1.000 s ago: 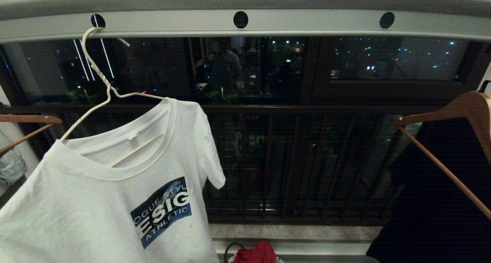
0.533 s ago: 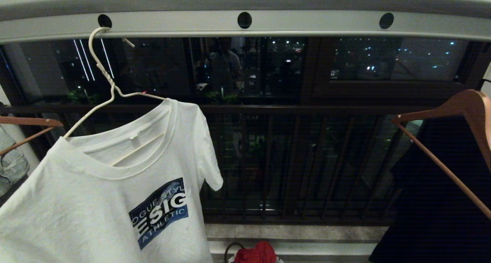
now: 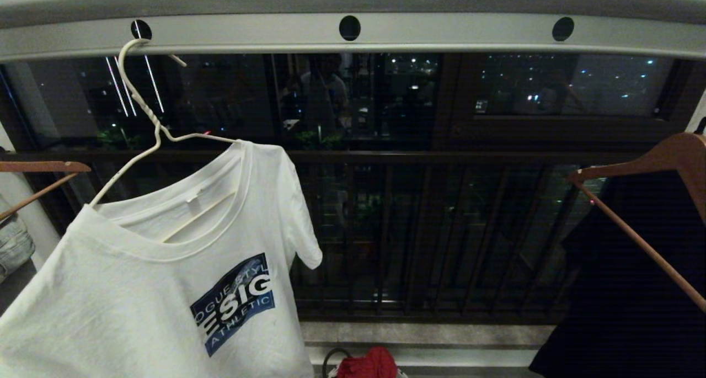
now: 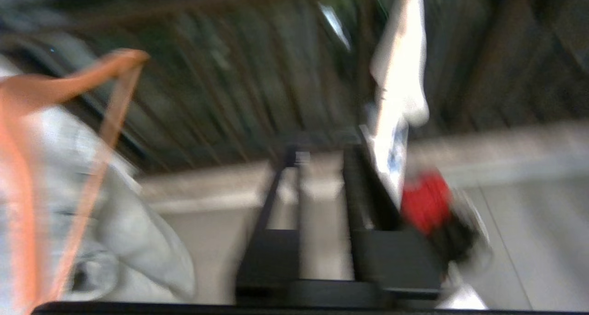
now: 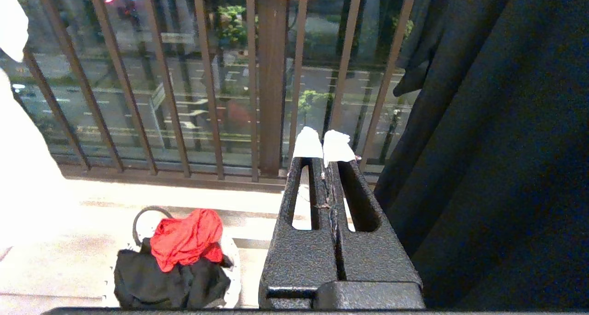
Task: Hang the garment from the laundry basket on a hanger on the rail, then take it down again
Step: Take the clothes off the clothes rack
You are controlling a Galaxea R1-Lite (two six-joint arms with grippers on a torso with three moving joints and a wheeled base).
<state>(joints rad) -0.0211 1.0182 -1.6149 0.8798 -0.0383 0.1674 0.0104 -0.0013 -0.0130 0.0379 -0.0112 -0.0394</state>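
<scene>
I read the garment [image 3: 165, 289] as already hung: it drapes from the hanger [image 3: 144, 128], whose hook sits in the rail [image 3: 353, 36] hole at about ten o'clock of my head view, tilted because one shoulder carries more cloth. The left end effector [image 4: 322, 168] has its jaws slightly apart, empty, off to the left of the shirt. The right end effector [image 5: 322, 147] is clenched on nothing, parked beside the dark hanging garment. Taking down comes next, I judge.

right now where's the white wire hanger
In the head view, the hanger hangs on the left, hooked into the rail's leftmost visible hole, carrying the white T-shirt.
</scene>
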